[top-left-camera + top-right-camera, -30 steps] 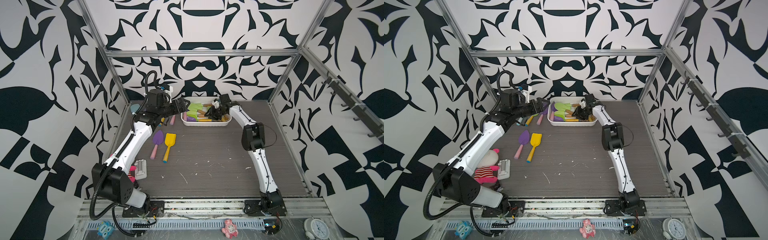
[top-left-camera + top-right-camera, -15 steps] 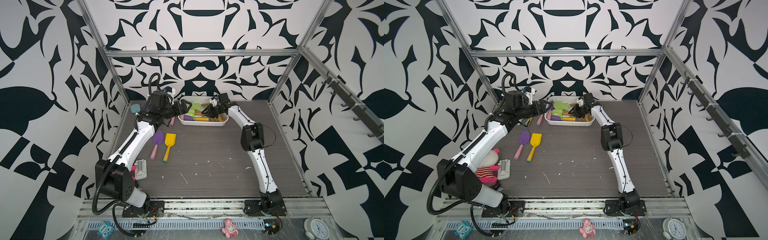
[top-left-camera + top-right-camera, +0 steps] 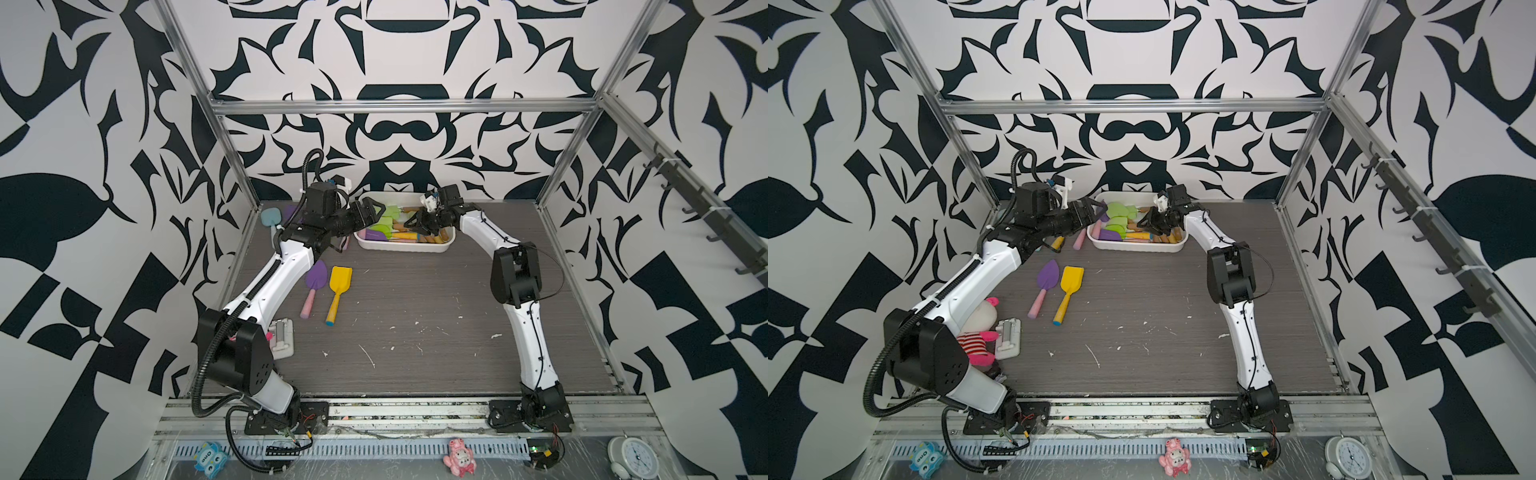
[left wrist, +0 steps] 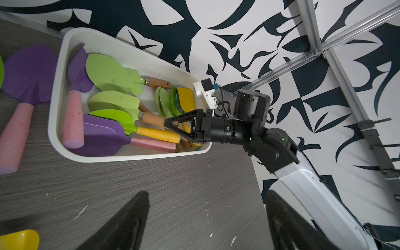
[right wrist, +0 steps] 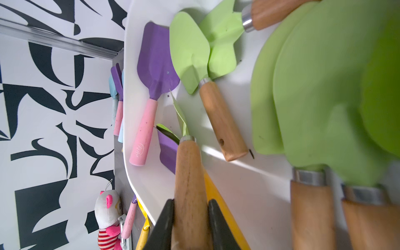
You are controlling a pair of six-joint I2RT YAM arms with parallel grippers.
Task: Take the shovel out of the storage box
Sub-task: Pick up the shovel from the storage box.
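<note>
Inside the shallow white plastic storage box [image 3: 403, 248], the right gripper [image 5: 191, 225] clamps the handle of a green-bladed wooden-handled shovel [image 5: 187, 173], while the left gripper [image 3: 375, 213] gapes wide at that box's end.

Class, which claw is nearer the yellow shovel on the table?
Left. Left claw hangs at the storage box's end, beyond the yellow shovel; right claw grips a wooden handle farther along the box.

Both top views look down from high at the front over the whole table [image 3: 415, 299] toward the back wall, giving two nearly equal pictures. The left wrist camera faces across the storage box [image 4: 129, 157] to the right gripper [image 4: 171, 126] from some way off — the right wrist camera sits close inside that same box, tight on the handle of a green shovel [image 5: 188, 173].
</note>
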